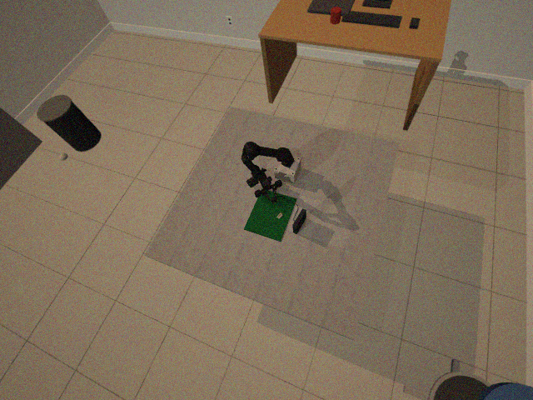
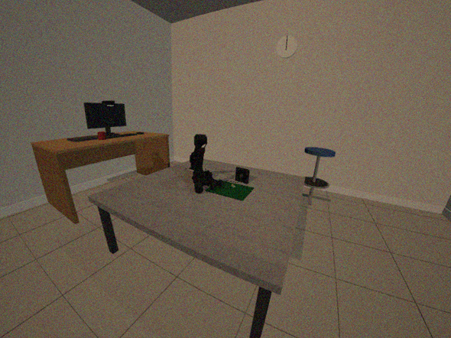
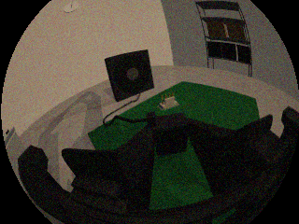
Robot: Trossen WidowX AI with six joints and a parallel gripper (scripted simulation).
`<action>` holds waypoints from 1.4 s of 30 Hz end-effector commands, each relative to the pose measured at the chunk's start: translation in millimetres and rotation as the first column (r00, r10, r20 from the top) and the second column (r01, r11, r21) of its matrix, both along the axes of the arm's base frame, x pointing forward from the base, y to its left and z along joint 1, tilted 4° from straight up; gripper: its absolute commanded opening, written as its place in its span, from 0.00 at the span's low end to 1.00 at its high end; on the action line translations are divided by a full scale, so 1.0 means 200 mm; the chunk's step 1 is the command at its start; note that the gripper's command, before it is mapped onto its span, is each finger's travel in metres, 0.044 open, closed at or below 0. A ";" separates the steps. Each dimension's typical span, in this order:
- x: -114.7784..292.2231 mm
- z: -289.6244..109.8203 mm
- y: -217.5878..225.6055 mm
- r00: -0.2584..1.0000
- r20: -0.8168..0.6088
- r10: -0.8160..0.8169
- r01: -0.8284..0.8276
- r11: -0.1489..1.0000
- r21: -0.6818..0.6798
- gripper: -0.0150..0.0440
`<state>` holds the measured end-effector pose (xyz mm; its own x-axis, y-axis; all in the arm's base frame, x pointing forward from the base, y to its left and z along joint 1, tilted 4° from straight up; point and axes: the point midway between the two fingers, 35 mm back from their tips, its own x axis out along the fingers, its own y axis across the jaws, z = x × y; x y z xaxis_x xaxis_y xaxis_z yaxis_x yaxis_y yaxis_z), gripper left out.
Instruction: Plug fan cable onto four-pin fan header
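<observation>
Grey table [image 2: 205, 231] bearing flat green circuit board [image 1: 266, 219]; black parallel-jaw gripper [image 3: 167, 140] clamped on dark cable plug [image 3: 168, 133] above board, pale header [image 3: 168, 104] beyond

Office-like room: tiled floor [image 2: 155, 302], plain walls, wall clock [image 2: 286, 46], wooden desk [image 2: 98, 149] with monitor [image 2: 104, 115] and keyboard [image 1: 372, 18], blue stool [image 2: 319, 152], grey work table [image 2: 205, 228].
</observation>
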<state>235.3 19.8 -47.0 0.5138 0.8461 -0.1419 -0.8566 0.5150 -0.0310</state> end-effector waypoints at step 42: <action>0.00 -0.01 0.00 1.000 0.000 0.000 0.000 1.000 0.000 0.25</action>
